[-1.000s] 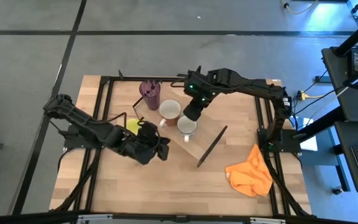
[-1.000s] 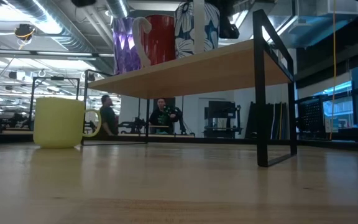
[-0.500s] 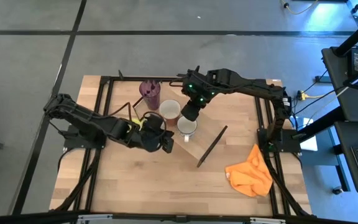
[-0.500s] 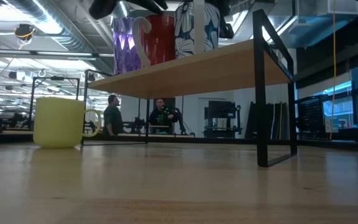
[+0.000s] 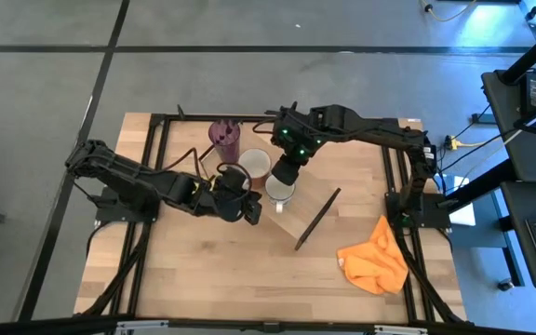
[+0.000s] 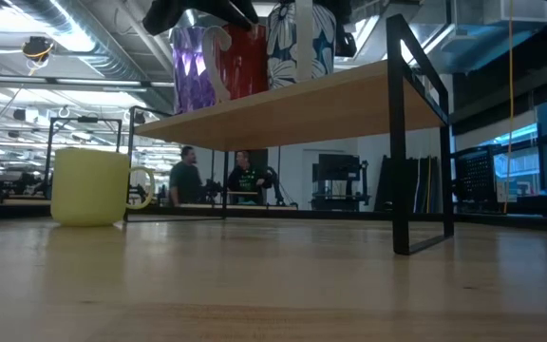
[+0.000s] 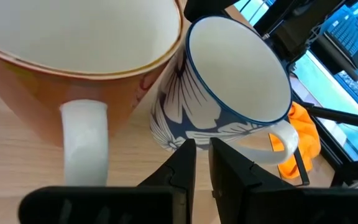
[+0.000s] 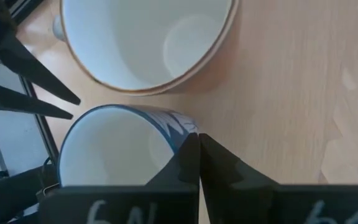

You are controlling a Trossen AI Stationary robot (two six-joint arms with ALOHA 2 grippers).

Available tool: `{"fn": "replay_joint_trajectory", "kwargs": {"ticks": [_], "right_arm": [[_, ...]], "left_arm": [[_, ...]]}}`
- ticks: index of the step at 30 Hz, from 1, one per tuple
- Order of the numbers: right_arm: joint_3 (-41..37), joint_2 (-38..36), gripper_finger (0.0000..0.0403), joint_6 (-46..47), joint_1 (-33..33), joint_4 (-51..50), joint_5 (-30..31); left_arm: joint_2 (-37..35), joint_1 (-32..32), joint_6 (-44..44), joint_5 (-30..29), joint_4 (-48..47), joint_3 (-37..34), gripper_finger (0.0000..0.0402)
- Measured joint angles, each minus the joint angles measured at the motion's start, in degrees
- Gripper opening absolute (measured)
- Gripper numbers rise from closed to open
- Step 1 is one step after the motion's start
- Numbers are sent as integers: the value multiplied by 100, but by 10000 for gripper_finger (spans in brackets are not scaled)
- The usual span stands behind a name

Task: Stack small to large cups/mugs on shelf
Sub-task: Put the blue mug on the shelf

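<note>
On the light-wood shelf (image 5: pixel 298 216) stand, in a row, the purple tumbler (image 5: pixel 223 140), the brownish mug with a white inside (image 5: pixel 254 165) and the white mug with blue flowers (image 5: pixel 280 191). The yellow-green mug (image 6: pixel 88 185) rests on the table beside the shelf, mostly hidden under my left arm in the high view. My left gripper (image 7: pixel 202 163) is shut, low between the brownish mug (image 7: pixel 73 68) and the flowered mug (image 7: pixel 229 93). My right gripper (image 8: pixel 197 152) is shut, over the flowered mug's rim. My right gripper meets the flowered mug at its rim (image 8: pixel 178 124), on the side facing the brownish mug, with the tips of its shut fingers (image 8: pixel 191 149), slanting down from above. The mug stands upright on the shelf. My left gripper points at the flowered mug's lower wall (image 7: pixel 173 140); whether it touches, I cannot tell.
An orange cloth (image 5: pixel 372 262) lies near the table's right edge. Dark metal bars (image 6: pixel 402 142) close the shelf's short ends, and a black frame runs around the table. People (image 6: pixel 188 177) stand in the room beyond the table.
My left gripper has moved a little toward the far edge, staying at about the same height. The mugs have kept their places.
</note>
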Motion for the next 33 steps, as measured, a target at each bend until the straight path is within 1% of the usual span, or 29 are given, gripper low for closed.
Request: {"fn": "replay_joint_trajectory", "kwargs": {"ticks": [14,20,33], "right_arm": [[0,0,6,-55,45,-288,-13],[0,0,6,-52,48,-382,-11],[0,0,6,25,71,-449,2]], "left_arm": [[0,127,50,-2,57,0,39],[0,215,334,115,330,0,39],[1,292,490,137,343,0,39]]}}
